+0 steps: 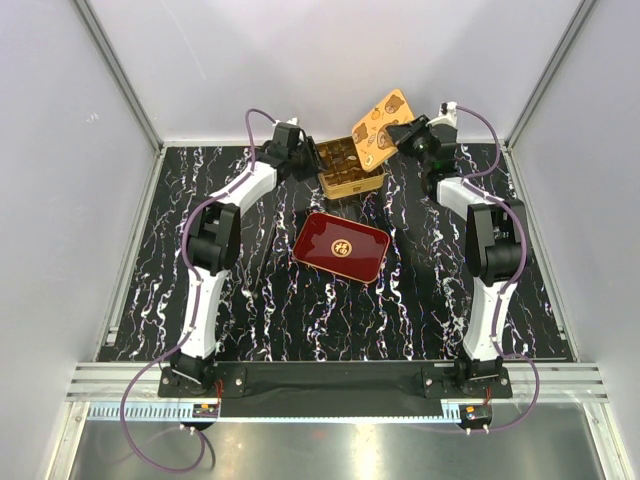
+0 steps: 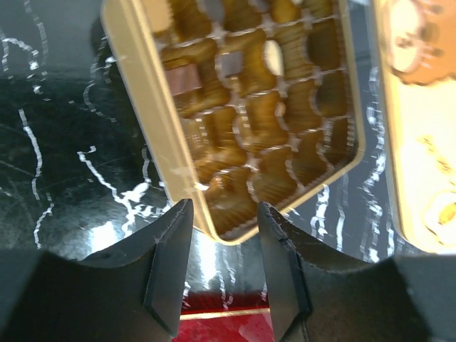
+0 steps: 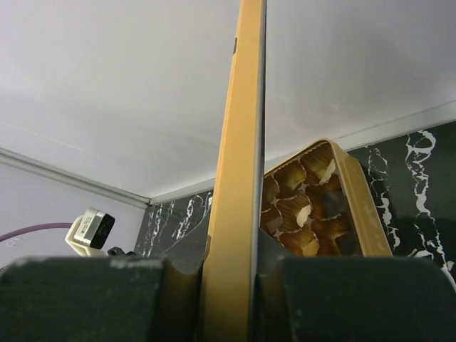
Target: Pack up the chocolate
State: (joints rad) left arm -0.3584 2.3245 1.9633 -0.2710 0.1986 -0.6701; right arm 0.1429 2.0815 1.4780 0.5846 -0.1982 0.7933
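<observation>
Black marbled table (image 1: 300, 310), far edge: chocolate (image 2: 273, 55) sits in cells of gold tin (image 2: 153, 121). We note left gripper (image 2: 224, 235) over tin's corner, fingers partly parted, empty; right gripper (image 3: 231, 285) clamps gold lid (image 3: 239, 178) edgewise; red tray (image 1: 341, 246) at centre.

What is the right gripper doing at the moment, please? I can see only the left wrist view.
Observer: The right gripper is shut on the edge of the gold lid.
Operator: Thank you. Is that lid lying flat on the table?
Observer: No. The top view shows it raised and tilted at the far right corner of the gold tin. I cannot tell whether its lower edge touches the tin.
Operator: And where does the red tray sit as a whole?
Observer: The red tray lies flat on the table, between the two arms and nearer their bases than the tin.
</observation>
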